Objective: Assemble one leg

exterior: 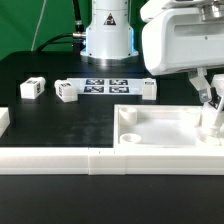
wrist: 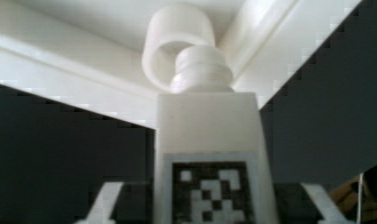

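Your white two-finger gripper (exterior: 211,108) hangs over the near corner of the large white square tray-like part (exterior: 165,128), on the exterior view's right. That part lies on the black table (exterior: 60,125), touching the long white border rail (exterior: 60,160) that runs along the near edge.

In the wrist view, the small white block-like leg (wrist: 210,130) stands straight up between the fingers (wrist: 107,200), one on each side of it. Its black-and-white square tag (wrist: 211,188) faces the camera. The leg's round white stub (wrist: 199,72) points away from the gripper (wrist: 206,205) and meets a rounded opening in the white part above it. You cannot tell from this view how far the stub has gone in.

A dark strip shows between the leg and each finger. Any contact would lie below the edge of the picture, so you cannot tell whether the fingers clamp the leg or only flank it. In the exterior view the leg blends into the white fingers and the tray wall.

Two loose white tagged blocks (exterior: 32,88) (exterior: 65,92) lie well apart from the gripper on the exterior view's left. The thin white marker board (exterior: 108,86) lies just beside the second one, in front of the white and blue robot base (exterior: 107,35).
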Available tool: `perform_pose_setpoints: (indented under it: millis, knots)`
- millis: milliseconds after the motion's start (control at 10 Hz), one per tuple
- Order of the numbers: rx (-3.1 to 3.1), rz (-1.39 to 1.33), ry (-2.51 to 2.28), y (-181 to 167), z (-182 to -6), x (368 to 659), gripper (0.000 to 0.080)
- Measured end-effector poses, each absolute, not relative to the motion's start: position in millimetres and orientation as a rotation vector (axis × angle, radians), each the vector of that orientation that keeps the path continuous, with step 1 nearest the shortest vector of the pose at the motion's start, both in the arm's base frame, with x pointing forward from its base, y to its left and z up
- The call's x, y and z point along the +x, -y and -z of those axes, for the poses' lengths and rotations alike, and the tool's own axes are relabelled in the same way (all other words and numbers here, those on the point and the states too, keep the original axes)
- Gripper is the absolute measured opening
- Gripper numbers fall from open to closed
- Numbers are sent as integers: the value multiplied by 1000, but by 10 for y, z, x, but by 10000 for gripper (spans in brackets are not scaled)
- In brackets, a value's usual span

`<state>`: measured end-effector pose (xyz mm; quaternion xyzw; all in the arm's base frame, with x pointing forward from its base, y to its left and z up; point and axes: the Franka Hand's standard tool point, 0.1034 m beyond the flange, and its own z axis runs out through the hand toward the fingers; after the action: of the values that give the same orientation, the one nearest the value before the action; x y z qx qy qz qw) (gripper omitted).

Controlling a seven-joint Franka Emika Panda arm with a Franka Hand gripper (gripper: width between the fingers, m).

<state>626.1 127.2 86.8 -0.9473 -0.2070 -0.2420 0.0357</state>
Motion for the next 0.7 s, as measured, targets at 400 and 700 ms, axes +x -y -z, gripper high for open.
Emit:
perform_pose_setpoints:
  millis: [400, 700]
  knots:
    - [-2905, 795, 630, -1202, -840, 6286, 290]
    - [-2897, 833, 624, -1203, -829, 6310, 290]
